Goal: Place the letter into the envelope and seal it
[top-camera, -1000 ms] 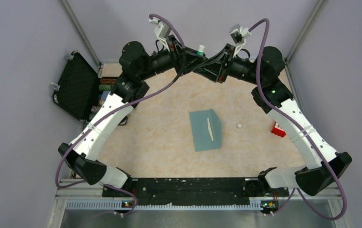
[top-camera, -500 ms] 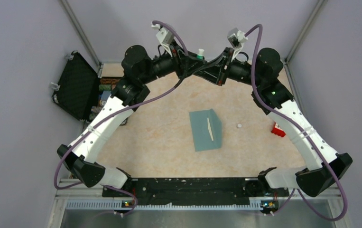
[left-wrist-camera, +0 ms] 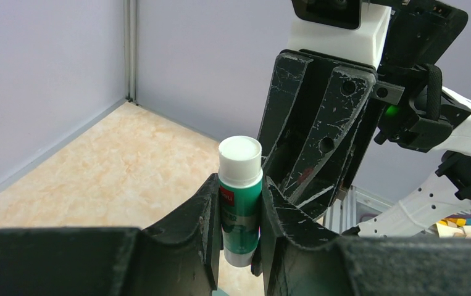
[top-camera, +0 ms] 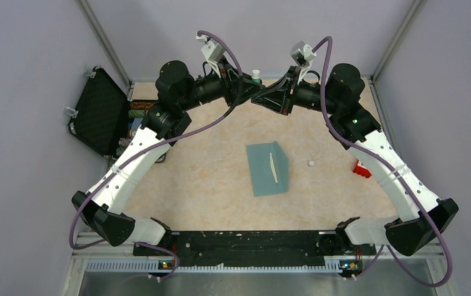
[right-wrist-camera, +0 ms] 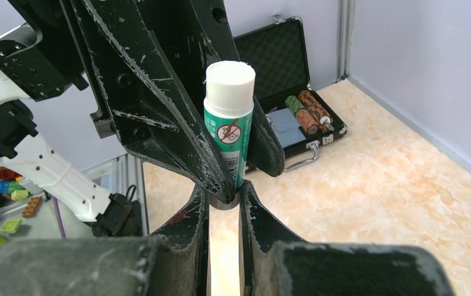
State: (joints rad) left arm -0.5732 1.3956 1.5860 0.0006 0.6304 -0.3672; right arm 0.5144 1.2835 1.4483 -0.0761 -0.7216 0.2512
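The envelope lies flat mid-table, well apart from both arms. Over the far edge, the left claw is clamped on a glue stick. The right claw sits nearly together at its base, and I can't tell if it grips.

Plain lilac-grey walls enclose a beige marbled worktop; metal posts stand at its far corners, under even light.
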